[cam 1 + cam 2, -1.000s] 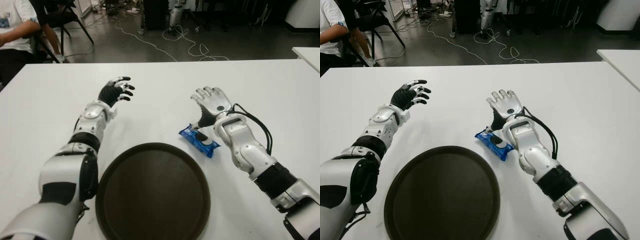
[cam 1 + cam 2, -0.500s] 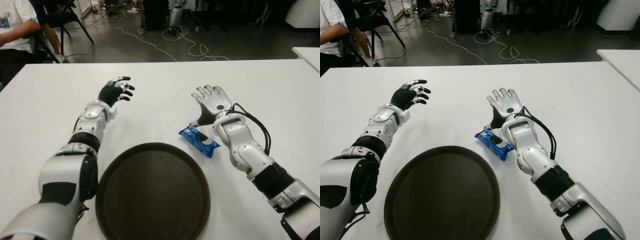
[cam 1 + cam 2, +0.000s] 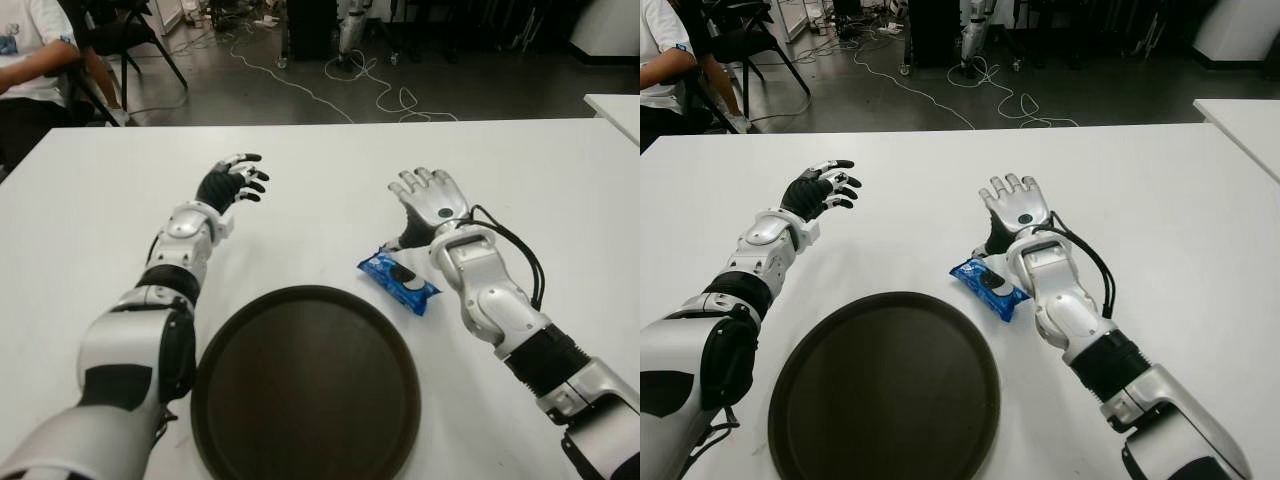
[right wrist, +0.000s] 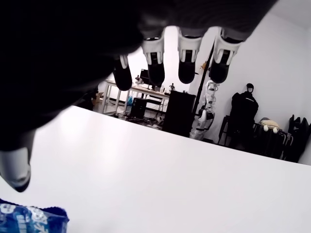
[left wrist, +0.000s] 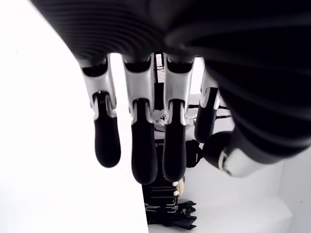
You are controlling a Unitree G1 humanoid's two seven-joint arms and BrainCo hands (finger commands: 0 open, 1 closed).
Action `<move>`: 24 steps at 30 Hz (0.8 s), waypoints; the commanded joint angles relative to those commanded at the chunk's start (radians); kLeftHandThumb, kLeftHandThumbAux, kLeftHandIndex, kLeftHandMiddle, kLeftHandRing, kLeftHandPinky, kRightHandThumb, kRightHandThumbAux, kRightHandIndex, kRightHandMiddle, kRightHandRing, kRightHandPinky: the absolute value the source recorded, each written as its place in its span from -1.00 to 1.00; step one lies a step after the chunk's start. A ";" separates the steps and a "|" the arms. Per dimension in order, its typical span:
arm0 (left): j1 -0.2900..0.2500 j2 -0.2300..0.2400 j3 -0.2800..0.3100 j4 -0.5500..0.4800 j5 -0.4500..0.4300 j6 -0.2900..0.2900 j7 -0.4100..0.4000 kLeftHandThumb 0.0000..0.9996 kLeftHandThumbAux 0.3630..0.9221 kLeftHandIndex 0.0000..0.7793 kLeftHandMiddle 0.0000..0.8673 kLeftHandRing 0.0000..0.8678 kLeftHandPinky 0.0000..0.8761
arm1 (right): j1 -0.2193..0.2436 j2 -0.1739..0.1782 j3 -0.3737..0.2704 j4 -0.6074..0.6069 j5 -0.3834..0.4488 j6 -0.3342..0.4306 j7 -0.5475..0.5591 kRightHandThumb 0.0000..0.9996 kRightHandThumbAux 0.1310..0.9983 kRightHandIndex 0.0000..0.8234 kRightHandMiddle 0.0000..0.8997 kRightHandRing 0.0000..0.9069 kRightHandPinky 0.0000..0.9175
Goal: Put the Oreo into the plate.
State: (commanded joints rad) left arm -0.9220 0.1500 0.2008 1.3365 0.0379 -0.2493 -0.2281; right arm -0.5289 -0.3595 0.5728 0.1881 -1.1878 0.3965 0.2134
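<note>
The tabletop (image 3: 320, 180) is white, smooth and matt. The plate (image 3: 305, 385) is dark brown, looks like plastic, with a soft sheen along its rim. The Oreo (image 3: 398, 281) pack, at about 1 o'clock from the plate, is a glossy blue foil wrapper, slightly wrinkled. The right hand (image 3: 430, 200) has shiny silver-grey shells; the left hand (image 3: 231, 181) has matt black fingers with pale glossy tips.

Silver-white jointed arms with black elbow bands; left hand (image 3: 231, 183) black, right hand (image 3: 430, 205) silver, black cables along its wrist.
</note>
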 joint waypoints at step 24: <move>0.001 0.001 -0.002 0.000 0.000 0.003 0.013 -0.76 -0.13 -0.29 0.11 0.18 0.14 | 0.130 -0.005 -0.017 -0.115 -0.047 0.081 0.046 -1.00 -0.17 -1.00 -0.91 -0.91 -0.90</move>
State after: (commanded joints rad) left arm -0.9211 0.1507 0.1984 1.3369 0.0378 -0.2461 -0.2153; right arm -0.3992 -0.3646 0.5560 0.0732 -1.2350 0.4773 0.2595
